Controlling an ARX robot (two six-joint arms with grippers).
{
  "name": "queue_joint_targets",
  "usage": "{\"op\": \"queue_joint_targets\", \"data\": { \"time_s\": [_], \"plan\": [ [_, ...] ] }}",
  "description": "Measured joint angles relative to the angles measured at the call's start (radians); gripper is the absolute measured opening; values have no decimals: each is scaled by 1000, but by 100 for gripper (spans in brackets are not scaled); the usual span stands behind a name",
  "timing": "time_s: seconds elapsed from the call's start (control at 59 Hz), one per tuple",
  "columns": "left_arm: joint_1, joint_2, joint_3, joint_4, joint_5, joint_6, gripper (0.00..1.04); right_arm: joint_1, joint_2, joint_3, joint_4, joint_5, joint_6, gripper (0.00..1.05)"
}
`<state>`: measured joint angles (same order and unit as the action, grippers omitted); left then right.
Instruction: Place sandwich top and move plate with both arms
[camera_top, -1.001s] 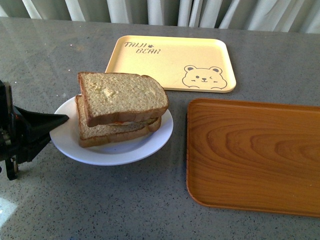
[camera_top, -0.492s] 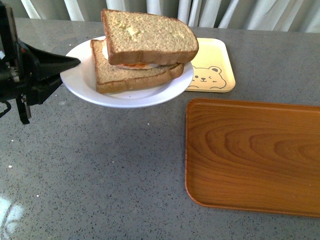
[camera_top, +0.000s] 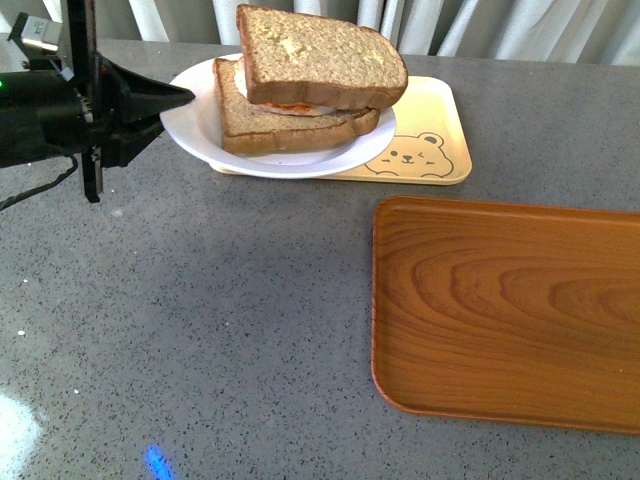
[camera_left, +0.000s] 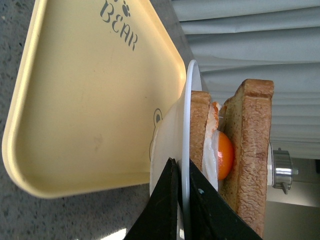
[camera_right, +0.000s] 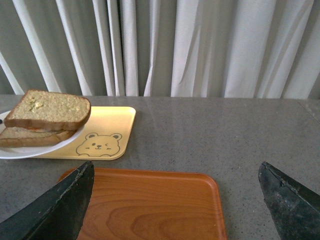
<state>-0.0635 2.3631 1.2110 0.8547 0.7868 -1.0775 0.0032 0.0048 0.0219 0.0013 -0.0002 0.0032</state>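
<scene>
The white plate (camera_top: 200, 130) is held in the air over the yellow bear tray (camera_top: 425, 125). The sandwich top (camera_top: 320, 55), a brown bread slice, lies on a lower slice with a fried egg (camera_left: 225, 155) between them. My left gripper (camera_top: 185, 97) is shut on the plate's left rim; in the left wrist view its jaws pinch the rim (camera_left: 186, 150). My right gripper (camera_right: 175, 200) is open and empty, hovering above the wooden tray (camera_right: 150, 210), far from the plate (camera_right: 30, 147). The right arm is out of the front view.
The large wooden tray (camera_top: 510, 310) lies at the right on the grey table. White curtains hang behind the table's far edge. A metal fitting (camera_left: 282, 170) shows past the sandwich in the left wrist view.
My left gripper has lifted the plate with the sandwich off the table and carried it up and away, over the yellow tray.
</scene>
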Motion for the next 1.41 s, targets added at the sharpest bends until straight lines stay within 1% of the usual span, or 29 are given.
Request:
{"op": "queue_joint_targets", "data": {
  "time_s": [0.102, 0.39, 0.475, 0.594, 0.831, 0.916, 0.95, 0.967, 0.984, 1.12, 1.187, 1.204, 1.255, 1.357, 1.391, 1.408],
  "plan": [
    [0, 60, 100, -58, 2, 16, 2, 0, 0, 0, 0, 0, 0, 96],
    [3, 225, 458, -304, 18, 85, 2, 0, 0, 0, 0, 0, 0, 96],
    [-3, 257, 532, -341, 19, 98, 2, 0, 0, 0, 0, 0, 0, 96],
    [-21, 296, 584, -387, 23, 111, 2, 0, 0, 0, 0, 0, 0, 96],
    [-33, 311, 616, -428, 25, 135, 2, 0, 0, 0, 0, 0, 0, 96],
    [-33, 315, 626, -443, 25, 140, 14, 0, 0, 0, 0, 0, 0, 96],
    [-33, 316, 628, -446, 25, 142, 21, 0, 0, 0, 0, 0, 0, 96],
    [-33, 317, 629, -447, 25, 143, 23, 0, 0, 0, 0, 0, 0, 96],
    [-32, 317, 629, -452, 24, 146, 28, 0, 0, 0, 0, 0, 0, 96],
    [-26, 317, 629, -469, 18, 183, 49, 0, 0, 0, 0, 0, 0, 96],
    [-20, 313, 627, -478, 16, 204, 58, 0, 0, 0, 0, 0, 0, 96],
    [-17, 311, 622, -483, 6, 214, 61, 0, 0, 0, 0, 0, 0, 96],
    [-3, 304, 614, -489, 22, 230, 68, 0, 0, 0, 0, 1, 0, 96],
    [26, 277, 585, -515, 17, 270, 83, 0, 0, 0, 0, 0, 0, 96],
    [44, 261, 571, -528, 21, 294, 92, 0, 0, 0, 0, 0, 0, 96],
    [48, 257, 569, -530, 21, 301, 93, 0, 0, 0, 0, 0, 0, 96]
  ]
}}
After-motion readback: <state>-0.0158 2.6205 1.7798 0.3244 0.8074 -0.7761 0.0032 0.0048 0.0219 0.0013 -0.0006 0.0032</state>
